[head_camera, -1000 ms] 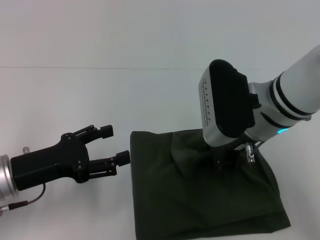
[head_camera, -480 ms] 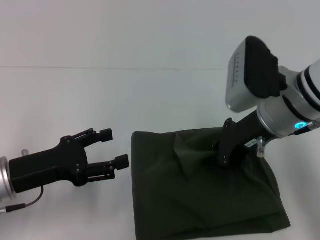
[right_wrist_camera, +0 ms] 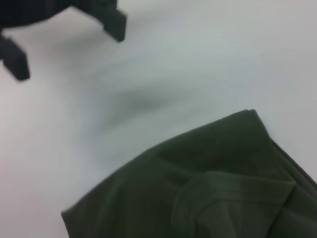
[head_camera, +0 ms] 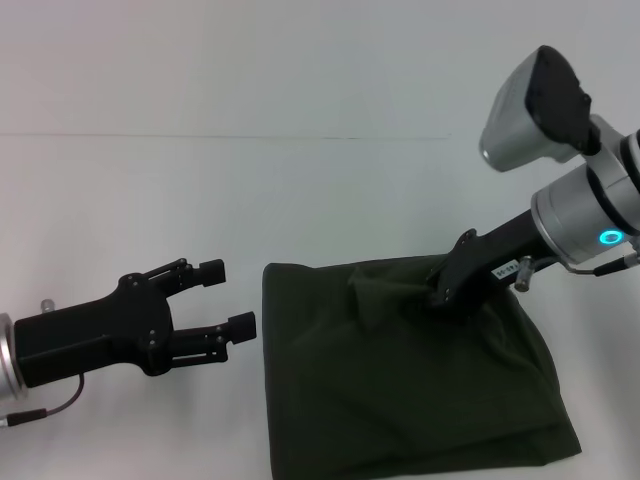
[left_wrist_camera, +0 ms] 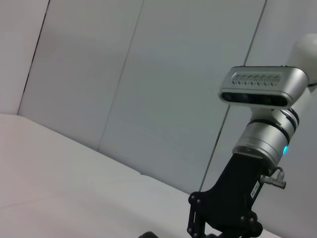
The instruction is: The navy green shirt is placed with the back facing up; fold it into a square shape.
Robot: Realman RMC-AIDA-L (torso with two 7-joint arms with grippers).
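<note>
Toward five o'clock on the white table (head_camera: 150, 180) lay the navy green shirt (head_camera: 400, 390), already folded into a compact, roughly square bundle. At its two o'clock edge the right gripper (head_camera: 440, 290) sat low against a raised crease; whether its fingers pinched the cloth could not be told. At nine o'clock of the shirt, just beside its edge, the left gripper (head_camera: 225, 297) hovered with fingers spread wide, holding nothing. Folding looked nearly finished, at the smoothing or letting-go stage; the next move probably called for lifting the right gripper clear without dragging the top layer askew. No containers were visible.
</note>
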